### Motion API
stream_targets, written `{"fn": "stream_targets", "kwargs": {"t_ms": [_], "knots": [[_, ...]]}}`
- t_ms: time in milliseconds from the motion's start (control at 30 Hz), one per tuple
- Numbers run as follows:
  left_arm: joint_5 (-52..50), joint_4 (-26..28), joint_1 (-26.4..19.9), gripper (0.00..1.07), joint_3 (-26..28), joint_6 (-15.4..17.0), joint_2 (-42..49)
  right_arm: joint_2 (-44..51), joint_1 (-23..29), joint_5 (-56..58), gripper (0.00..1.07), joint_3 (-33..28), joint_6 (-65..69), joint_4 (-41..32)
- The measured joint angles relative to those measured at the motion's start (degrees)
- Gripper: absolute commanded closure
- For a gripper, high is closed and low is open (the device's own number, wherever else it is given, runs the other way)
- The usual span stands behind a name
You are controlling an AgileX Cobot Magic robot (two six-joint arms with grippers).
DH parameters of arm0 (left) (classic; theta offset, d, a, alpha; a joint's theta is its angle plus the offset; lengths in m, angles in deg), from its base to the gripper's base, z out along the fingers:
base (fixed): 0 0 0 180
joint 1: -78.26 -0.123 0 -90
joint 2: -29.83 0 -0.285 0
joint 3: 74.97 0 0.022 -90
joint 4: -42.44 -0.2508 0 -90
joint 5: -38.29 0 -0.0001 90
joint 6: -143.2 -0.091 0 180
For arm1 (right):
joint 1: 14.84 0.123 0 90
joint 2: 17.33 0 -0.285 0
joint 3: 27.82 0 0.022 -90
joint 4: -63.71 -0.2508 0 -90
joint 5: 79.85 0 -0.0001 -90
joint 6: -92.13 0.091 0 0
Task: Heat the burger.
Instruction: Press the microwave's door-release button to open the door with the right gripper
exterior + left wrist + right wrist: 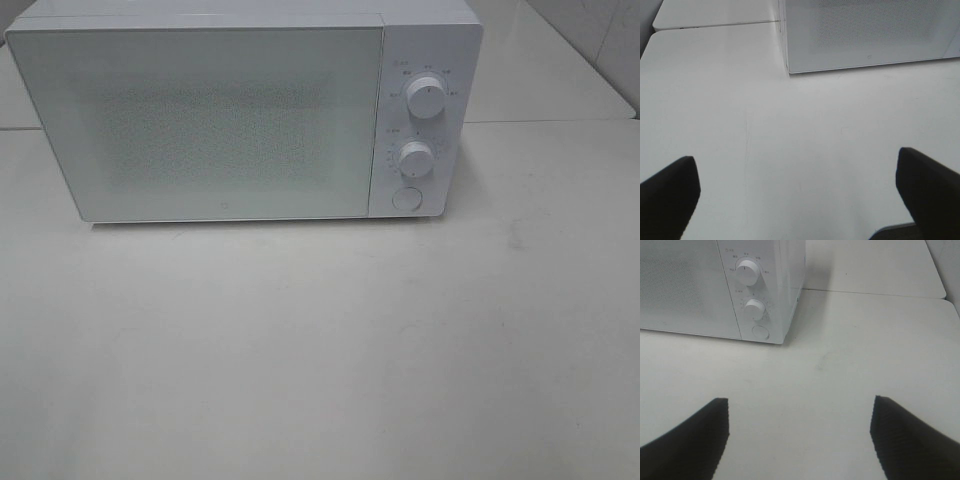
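Sitting shut at worktop rear edge, microwave prob. needs opening. Spread & empty: left fingers, right fingers. Right should press round button squarely.

The microwave's door is frosted over, nothing readable behind it, and the top edge is cropped. The dial markings are too tiny to read. Left gripper and right gripper show only cut-off fingertips.
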State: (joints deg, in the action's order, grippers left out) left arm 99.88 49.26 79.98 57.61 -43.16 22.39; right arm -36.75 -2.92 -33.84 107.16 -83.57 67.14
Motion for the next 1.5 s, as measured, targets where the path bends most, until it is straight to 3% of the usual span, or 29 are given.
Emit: {"fn": "stream_targets", "kwargs": {"t_ms": [567,1000,1200,1267,1500], "knots": [[0.0,0.0,0.0,0.07,0.0,0.0,0.0,-16.6,0.0,-16.7,0.32,-0.2,0.1,-0.3],[0.0,0.0,0.0,0.07,0.0,0.0,0.0,-29.9,0.0,-48.0,0.32,-10.2,-1.1,-0.5],[0.0,0.0,0.0,0.07,0.0,0.0,0.0,-34.1,0.0,-56.9,0.32,-11.5,-1.4,-0.5],[0.0,0.0,0.0,0.07,0.0,0.0,0.0,-39.2,0.0,-66.5,0.32,-12.8,-1.4,-0.5],[0.0,0.0,0.0,0.07,0.0,0.0,0.0,-47.8,0.0,-75.0,0.32,-13.2,-1.6,-0.5]]}}
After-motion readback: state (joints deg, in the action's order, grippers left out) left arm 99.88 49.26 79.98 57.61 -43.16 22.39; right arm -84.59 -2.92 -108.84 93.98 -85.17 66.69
